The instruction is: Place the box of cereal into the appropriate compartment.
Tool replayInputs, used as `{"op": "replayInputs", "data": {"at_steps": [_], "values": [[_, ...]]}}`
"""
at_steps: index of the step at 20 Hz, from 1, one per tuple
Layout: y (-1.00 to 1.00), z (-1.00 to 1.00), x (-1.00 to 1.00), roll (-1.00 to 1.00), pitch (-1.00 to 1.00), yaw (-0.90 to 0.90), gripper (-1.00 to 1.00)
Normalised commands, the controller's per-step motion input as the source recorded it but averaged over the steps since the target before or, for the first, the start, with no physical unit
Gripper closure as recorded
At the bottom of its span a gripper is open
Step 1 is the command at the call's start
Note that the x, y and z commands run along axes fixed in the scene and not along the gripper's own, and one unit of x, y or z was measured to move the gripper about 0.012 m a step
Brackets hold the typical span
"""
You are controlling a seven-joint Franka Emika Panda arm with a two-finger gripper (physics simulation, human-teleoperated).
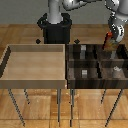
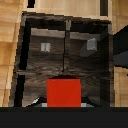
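Observation:
The box of cereal point(image 1: 106, 39) is a small red box held in my gripper point(image 1: 108, 44), which is shut on it. It hangs above the far right-hand corner of the dark compartment bin point(image 1: 95, 85) in the exterior view. In the wrist view the box of cereal point(image 2: 63, 92) shows as a plain red face between my fingertips point(image 2: 40, 103), with the bin's compartments point(image 2: 45, 60) below it. Its picture side shows in the exterior view.
Small grey-white items lie in some compartments point(image 1: 84, 73) point(image 1: 117, 70) point(image 2: 46, 47) point(image 2: 91, 45). A light wooden tray point(image 1: 35, 82) stands on the exterior view's left, touching the bin. Both rest on thin legs. The robot base point(image 1: 55, 27) stands behind them.

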Motion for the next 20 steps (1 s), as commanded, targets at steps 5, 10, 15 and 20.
{"op": "replayInputs", "data": {"at_steps": [5,10,15,20], "values": [[0.00,-0.05,-1.00,0.00,0.00,0.00,1.00],[0.00,-0.80,0.00,0.00,0.00,0.00,1.00],[0.00,-1.00,0.00,0.00,0.00,0.00,1.00],[0.00,-1.00,0.00,0.00,0.00,0.00,1.00]]}}
